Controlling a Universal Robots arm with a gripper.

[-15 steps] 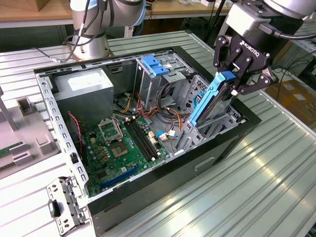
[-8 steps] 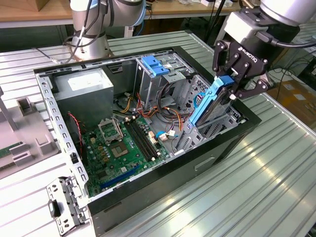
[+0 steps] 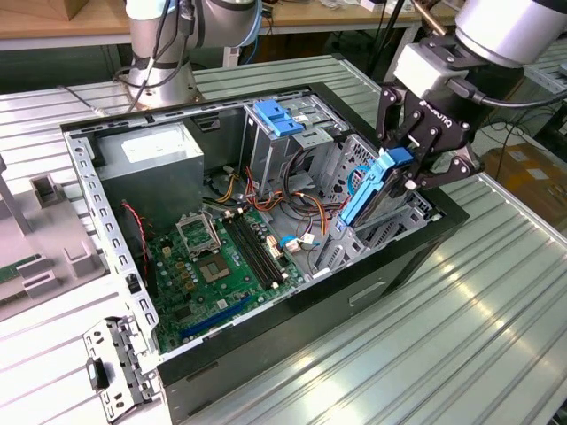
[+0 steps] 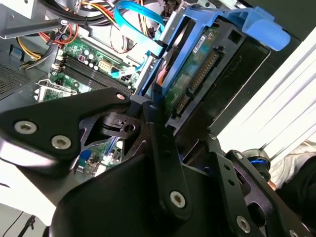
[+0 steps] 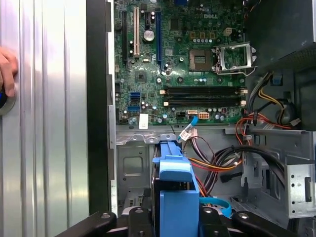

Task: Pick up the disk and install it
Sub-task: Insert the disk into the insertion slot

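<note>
While poised over one open case, clamped on one disk with one gripper, by fingers pressed against the blue frame. Held tilted at the exterior view's right end of the case, lower end down by the drive bay, upper end raised; touching the bay or not, cannot tell. Inside the case: one motherboard, one grey power supply bearing one white sticker, one blue latch atop the metal cage. Just beside the bay, in the way: one tangle of coloured cables and one blue flat cable. Outside, on the ribbed table: one loose metal bracket and, in the first wrist view, one hand. Print on sticker and board too small to tell.
</note>
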